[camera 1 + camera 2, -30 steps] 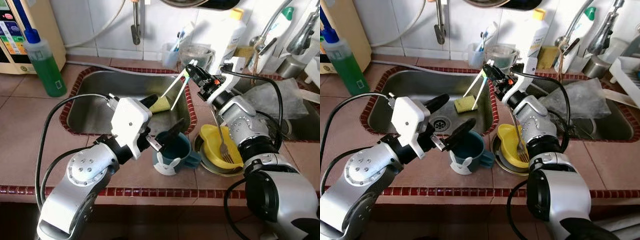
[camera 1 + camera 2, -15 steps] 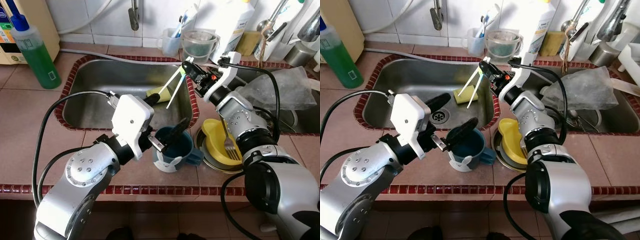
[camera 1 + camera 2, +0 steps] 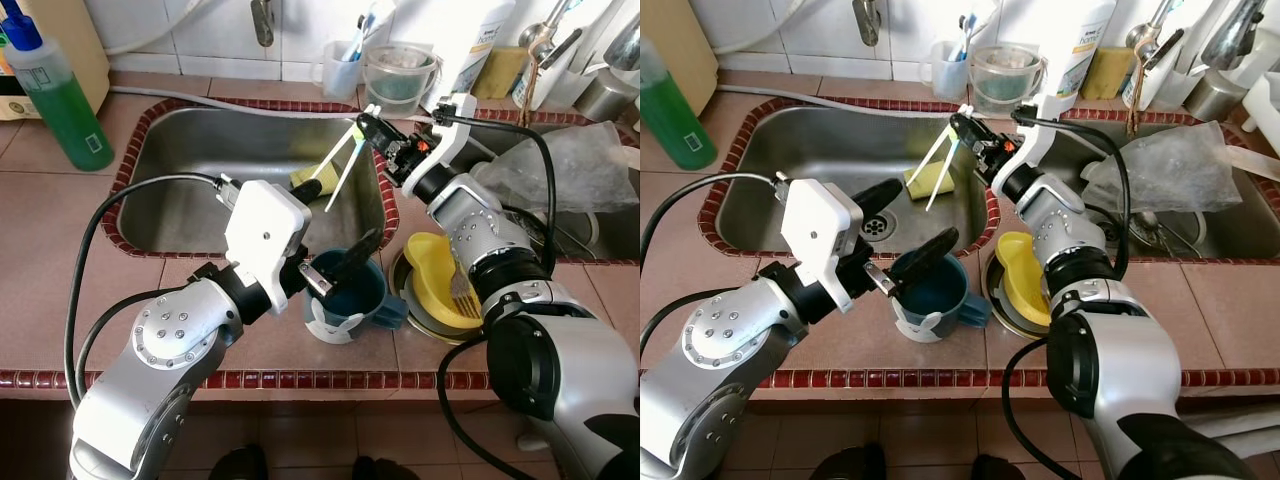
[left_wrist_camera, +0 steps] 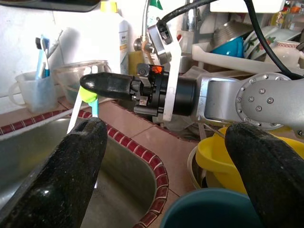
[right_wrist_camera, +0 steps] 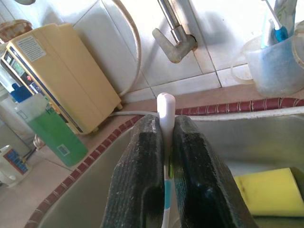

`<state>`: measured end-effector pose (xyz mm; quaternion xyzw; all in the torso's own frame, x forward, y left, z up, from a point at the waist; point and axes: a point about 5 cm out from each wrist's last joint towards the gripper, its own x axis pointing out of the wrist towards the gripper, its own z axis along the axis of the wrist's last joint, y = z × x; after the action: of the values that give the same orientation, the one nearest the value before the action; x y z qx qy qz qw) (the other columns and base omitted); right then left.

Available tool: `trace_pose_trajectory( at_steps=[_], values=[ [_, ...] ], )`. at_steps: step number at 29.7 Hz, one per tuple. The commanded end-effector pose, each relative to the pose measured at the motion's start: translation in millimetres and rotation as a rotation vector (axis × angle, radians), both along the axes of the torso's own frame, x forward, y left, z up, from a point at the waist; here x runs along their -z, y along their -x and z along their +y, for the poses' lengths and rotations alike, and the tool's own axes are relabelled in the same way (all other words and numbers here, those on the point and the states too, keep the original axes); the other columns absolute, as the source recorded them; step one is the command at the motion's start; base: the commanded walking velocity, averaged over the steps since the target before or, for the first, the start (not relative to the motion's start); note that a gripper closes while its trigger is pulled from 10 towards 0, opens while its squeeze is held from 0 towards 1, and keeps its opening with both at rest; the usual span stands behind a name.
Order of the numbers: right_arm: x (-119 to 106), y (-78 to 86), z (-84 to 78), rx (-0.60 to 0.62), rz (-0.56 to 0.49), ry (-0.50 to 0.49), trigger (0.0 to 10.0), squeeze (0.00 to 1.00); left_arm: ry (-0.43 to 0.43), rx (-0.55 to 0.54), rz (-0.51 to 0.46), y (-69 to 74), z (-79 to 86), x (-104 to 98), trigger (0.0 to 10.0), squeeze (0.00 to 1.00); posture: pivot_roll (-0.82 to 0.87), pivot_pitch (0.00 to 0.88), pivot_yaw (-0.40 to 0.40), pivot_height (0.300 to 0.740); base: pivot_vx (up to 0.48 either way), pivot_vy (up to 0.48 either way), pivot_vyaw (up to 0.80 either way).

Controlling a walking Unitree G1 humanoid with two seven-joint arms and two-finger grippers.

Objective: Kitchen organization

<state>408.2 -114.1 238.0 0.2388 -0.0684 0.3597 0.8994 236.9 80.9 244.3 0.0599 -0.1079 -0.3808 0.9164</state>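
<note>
Tiled brown counter [image 3: 60, 230] with red trim, steel sink [image 3: 200, 170] set into it, white wall tiles at the far side. Right gripper [image 3: 372, 128] over the sink's right rim, fingers clamped tight on a pair of joined white chopsticks [image 3: 343, 170] with green and blue parts; chopsticks hang down and to the left over the basin, right wrist view shows a white end poking out between the pads [image 5: 142, 171]. Yellow sponge [image 3: 930, 178] lies in the basin below it. Left gripper [image 3: 902, 235] near the front edge, fingers spread wide and holding nothing, one finger tip over the dark teal mug [image 3: 348, 295] on the counter, the other over the sink near the drain. Yellow bowl [image 3: 432, 280] with a fork [image 3: 460, 290] in it just right of the mug. Green soap bottle [image 3: 55, 100] far left. Clear cup with toothbrushes [image 3: 345, 62] on the far ledge, glass bowl [image 3: 400, 75] beside it.
</note>
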Motion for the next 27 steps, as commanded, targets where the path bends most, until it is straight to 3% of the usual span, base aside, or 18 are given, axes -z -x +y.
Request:
trace_pose_trajectory(
  at_steps=[1,5,6,7,8,27],
  values=[
    [-9,-1.3,1.8,-0.015,-0.019,0.000,10.0,0.00,0.008,0.011,-0.021,2.7,-1.5,-5,10.0,0.00,0.05,0.215,-0.076,0.740,0.000,0.000,0.00],
    [-12,-1.6,2.3,-0.024,-0.025,-0.004,10.0,0.00,0.010,0.006,-0.023,1.8,-1.6,-6,10.0,0.00,0.05,0.209,-0.079,0.740,0.000,0.000,0.00],
    [-12,-1.7,2.5,-0.026,-0.027,-0.005,10.0,0.16,0.011,0.005,-0.024,1.7,-1.6,-7,10.0,0.00,0.05,0.209,-0.080,0.740,0.000,0.000,0.00],
    [-13,-1.8,2.6,-0.027,-0.028,-0.006,10.0,0.85,0.013,0.005,-0.024,1.6,-1.6,-7,10.0,0.00,0.05,0.208,-0.081,0.740,0.000,0.000,0.00],
    [-14,-1.8,2.6,-0.028,-0.029,-0.006,10.0,1.00,0.015,0.003,-0.024,1.4,-1.6,-7,10.0,0.00,0.05,0.208,-0.082,0.740,0.000,0.000,0.00],
    [-21,-2.1,6.1,-0.051,-0.053,-0.010,10.0,1.00,0.023,-0.007,-0.029,0.7,-1.4,-8,10.0,0.00,0.06,0.204,-0.089,0.740,0.000,0.000,0.00]
  ],
)
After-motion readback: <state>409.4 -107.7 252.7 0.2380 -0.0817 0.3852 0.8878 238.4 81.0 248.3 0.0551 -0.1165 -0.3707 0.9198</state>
